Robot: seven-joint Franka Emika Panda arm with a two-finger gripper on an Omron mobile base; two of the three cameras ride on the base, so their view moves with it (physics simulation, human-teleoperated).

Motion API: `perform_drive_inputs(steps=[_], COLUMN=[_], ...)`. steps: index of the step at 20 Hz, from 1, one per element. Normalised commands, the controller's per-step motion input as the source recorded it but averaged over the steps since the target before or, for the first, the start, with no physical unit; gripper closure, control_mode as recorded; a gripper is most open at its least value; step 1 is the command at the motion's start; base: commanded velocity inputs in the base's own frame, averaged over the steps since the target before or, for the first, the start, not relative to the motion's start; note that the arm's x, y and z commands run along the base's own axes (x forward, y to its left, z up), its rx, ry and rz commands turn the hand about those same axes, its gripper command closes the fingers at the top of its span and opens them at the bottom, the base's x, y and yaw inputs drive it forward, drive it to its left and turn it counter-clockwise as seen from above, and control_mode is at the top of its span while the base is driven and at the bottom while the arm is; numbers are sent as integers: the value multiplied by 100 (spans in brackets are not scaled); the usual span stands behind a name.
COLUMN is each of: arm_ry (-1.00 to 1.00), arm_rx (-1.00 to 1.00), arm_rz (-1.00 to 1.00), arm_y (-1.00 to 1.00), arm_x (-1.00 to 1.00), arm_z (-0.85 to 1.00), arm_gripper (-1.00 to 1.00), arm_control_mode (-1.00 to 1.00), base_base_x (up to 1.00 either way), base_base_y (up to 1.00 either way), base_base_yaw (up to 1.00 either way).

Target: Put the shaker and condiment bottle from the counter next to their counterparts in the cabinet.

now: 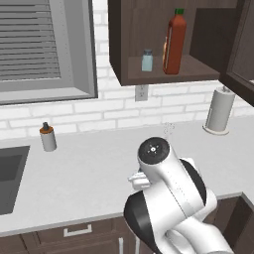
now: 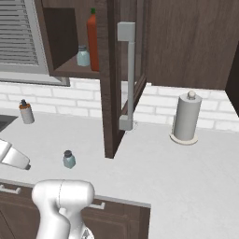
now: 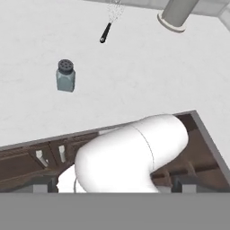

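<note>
Clearly half the job is settled: the condiment bottle point(image 1: 174, 42) stands upright on the shelf of the cabinet point(image 1: 119, 44), toward 1 o'clock in the left base view. It sits tight against a sliver of yellow-orange at its 9 o'clock side. I take that sliver to be the short bottle it belongs with, though too little of it shows to be sure. One teal shaker, the twin point(image 1: 147, 60), waits at the red bottle's 9 o'clock on the same shelf, with bare board around it. That gap is where the second shaker should go, so the pair reads as a pair.

The shaker point(image 3: 65, 75) I have to fetch is down on the countertop point(image 3: 134, 81), upright and free of everything. It lies at about 10 o'clock in the hand view and 8 o'clock in the right base view point(image 2: 69, 159), near the front edge. The cabinet door point(image 2: 126, 70) hangs open at the shaker's 1 o'clock there, and I judge it will crowd the lift to the shelf.

My jaws are spread wide and pinch nothing, which suits a reach for the small shaker. The paper towel roll point(image 3: 177, 11) at 1 o'clock in the hand view and the soap dispenser point(image 1: 47, 137) by the sink point(image 1: 7, 173) are well apart from my path.
</note>
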Motion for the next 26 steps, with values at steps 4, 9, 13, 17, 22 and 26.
perform_drive_inputs(steps=[4,9,13,17,22,26], arm_ry=[-11,-14,-19,-14,-13,-13], arm_rx=[0,0,0,0,0,0], arm_rz=[0,-2,-3,0,0,0], arm_y=[0,0,-2,-13,-32,-21], arm_x=[25,43,36,14,9,28], arm_z=[-32,-46,-53,-41,-35,-36], arm_gripper=[-100,-100,-100,-100,-100,-100], arm_control_mode=[-100,-100,-100,-100,-100,-100], base_base_x=[0,0,0,0,0,0], base_base_y=[0,0,0,0,0,0], base_base_yaw=[0,0,0,0,0,0])
